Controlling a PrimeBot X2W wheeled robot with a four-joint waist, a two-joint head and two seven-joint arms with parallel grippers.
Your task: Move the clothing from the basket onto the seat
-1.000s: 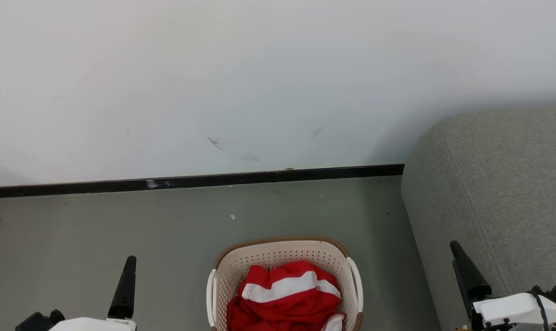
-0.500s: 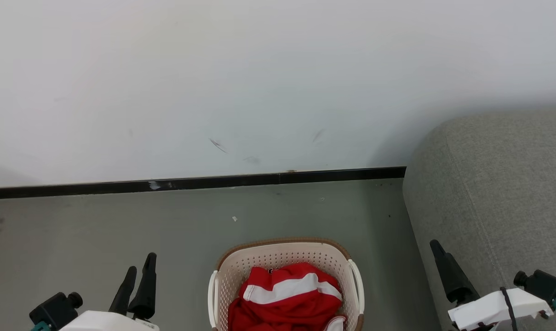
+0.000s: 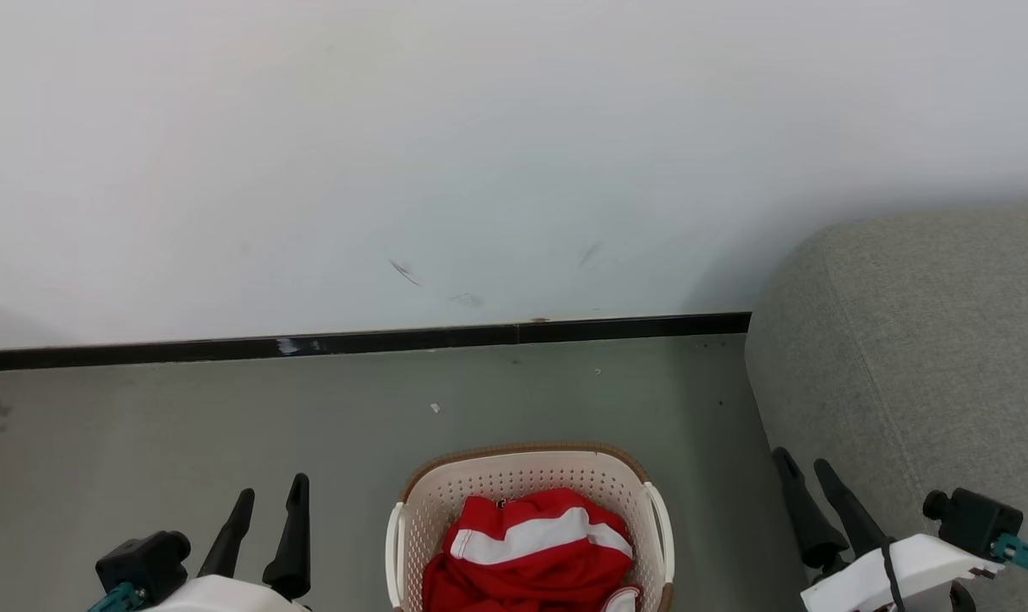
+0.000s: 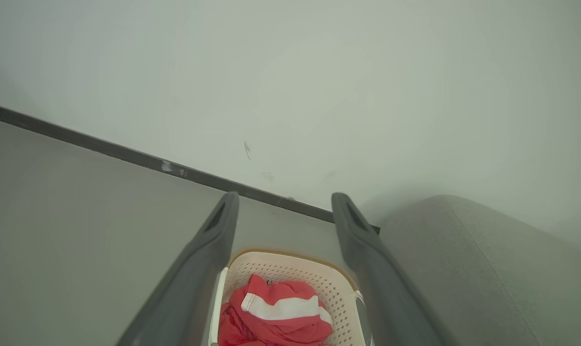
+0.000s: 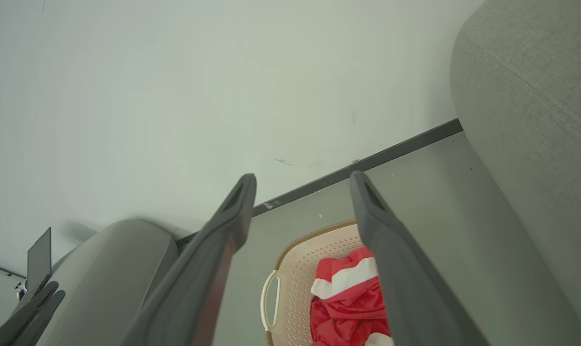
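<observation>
Head view first: the basket [image 3: 522,449] sits on the floor [image 3: 182,425] between my two arms, red-and-white clothing [image 3: 531,552] heaped inside, the seat [image 3: 922,357] off to my right, and my left gripper [image 3: 274,486] and right gripper [image 3: 801,459] both hover spread wide, holding nothing. Down the left wrist, my fingers [image 4: 208,269] frame that basket with the clothing in it, the seat's rounded corner close by. Down the right wrist, fingers apart and empty, basket below on the floor, seat rising at the right.
</observation>
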